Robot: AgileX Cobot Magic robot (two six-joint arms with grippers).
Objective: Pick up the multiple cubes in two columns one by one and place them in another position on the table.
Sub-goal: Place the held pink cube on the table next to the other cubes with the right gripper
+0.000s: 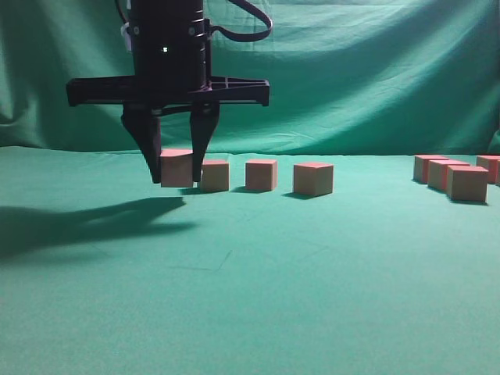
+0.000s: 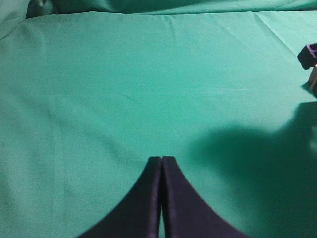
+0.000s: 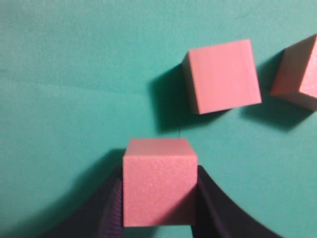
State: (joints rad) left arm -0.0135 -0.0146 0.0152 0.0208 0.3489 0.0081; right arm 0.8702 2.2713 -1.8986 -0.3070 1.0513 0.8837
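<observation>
My right gripper (image 1: 176, 178) has reached over to the left of the exterior view and is shut on one cube (image 1: 176, 167), which sits low over the green table (image 1: 258, 305). In the right wrist view that held cube (image 3: 158, 181) fills the gap between the fingers (image 3: 207, 196), and my right gripper (image 3: 158, 191) clamps its sides. Three more cubes (image 1: 215, 175) (image 1: 261, 174) (image 1: 313, 178) stand in a row just right of it. Several cubes (image 1: 467, 183) cluster at the far right. My left gripper (image 2: 161, 159) is shut on nothing above bare cloth.
Two loose cubes (image 3: 223, 77) (image 3: 298, 73) lie beyond the held one in the right wrist view. A dark part of the other arm (image 2: 308, 54) shows at the right edge of the left wrist view. Green cloth (image 1: 351, 70) hangs behind the table.
</observation>
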